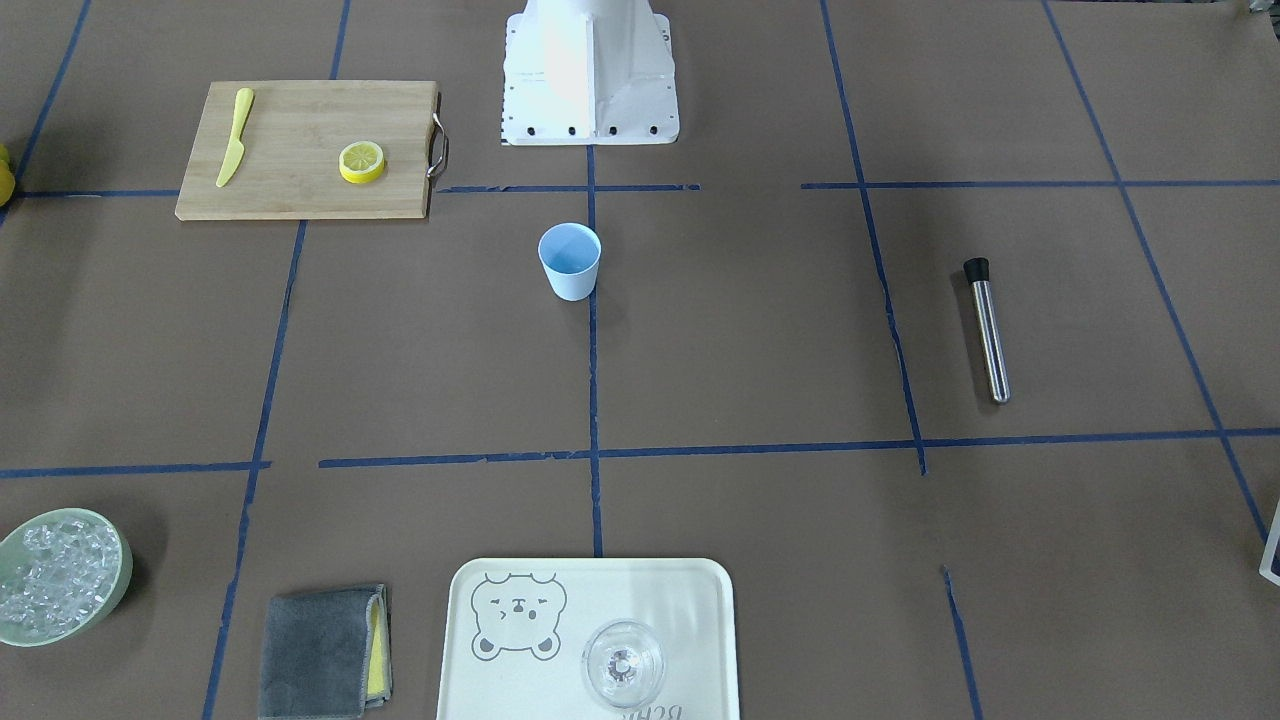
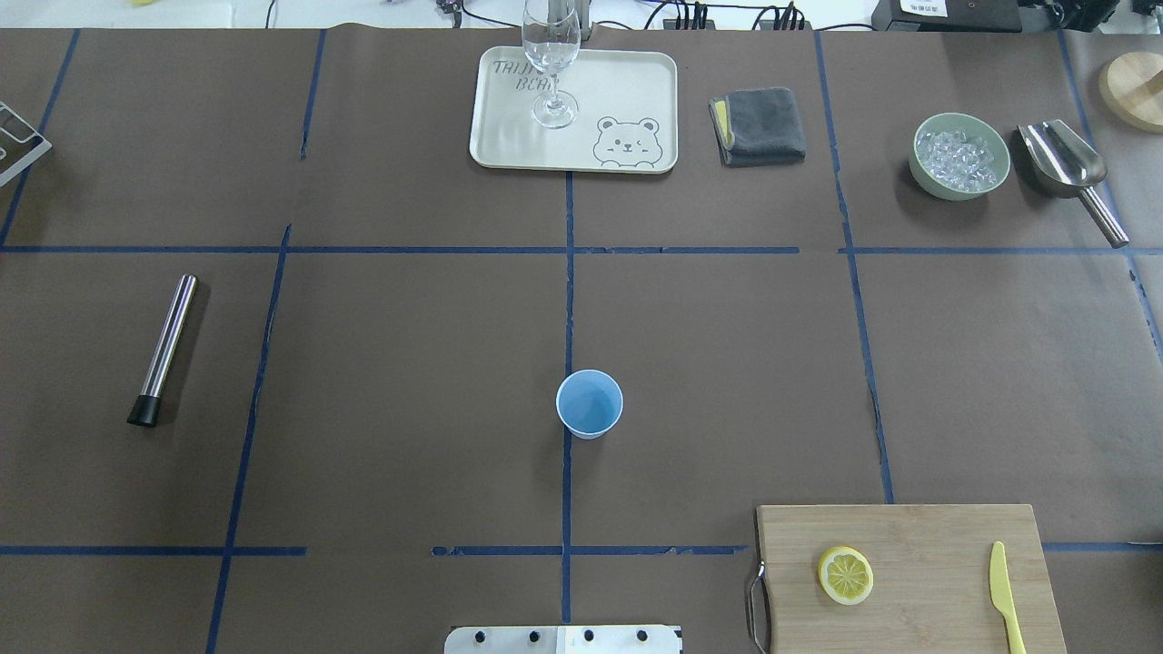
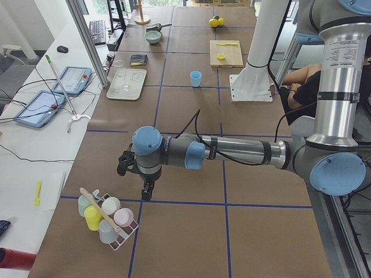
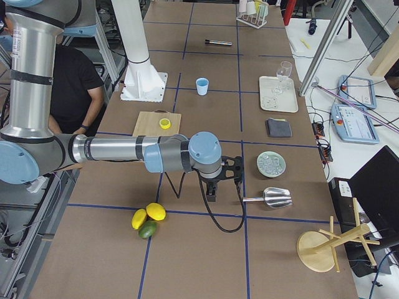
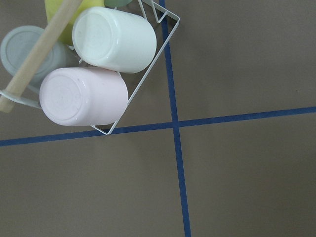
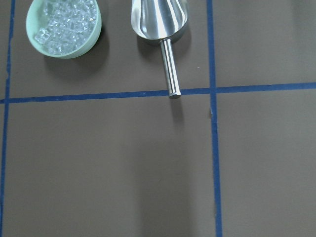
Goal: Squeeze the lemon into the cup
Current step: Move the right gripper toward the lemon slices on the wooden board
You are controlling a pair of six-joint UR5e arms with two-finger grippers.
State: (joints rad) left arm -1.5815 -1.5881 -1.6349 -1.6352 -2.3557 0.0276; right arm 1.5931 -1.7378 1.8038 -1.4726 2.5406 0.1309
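A lemon slice (image 1: 361, 161) lies on a wooden cutting board (image 1: 300, 190), also seen in the overhead view (image 2: 846, 575). The light-blue cup (image 1: 570, 261) stands upright at the table's middle (image 2: 590, 404). My left gripper (image 3: 147, 192) hangs over the table's left end, beside a wire rack of cups (image 3: 104, 215), far from the cup. My right gripper (image 4: 212, 194) hangs over the right end, near a metal scoop (image 4: 269, 198). Both grippers show only in the side views, so I cannot tell whether they are open or shut.
A yellow plastic knife (image 1: 235, 136) lies on the board. A steel muddler (image 1: 987, 329) lies on my left side. A tray (image 2: 509, 136) with a clear glass (image 2: 551, 54), a grey cloth (image 2: 759, 125) and a green bowl of ice (image 2: 959, 155) stand far across. Whole citrus fruits (image 4: 148, 220) lie near the right end.
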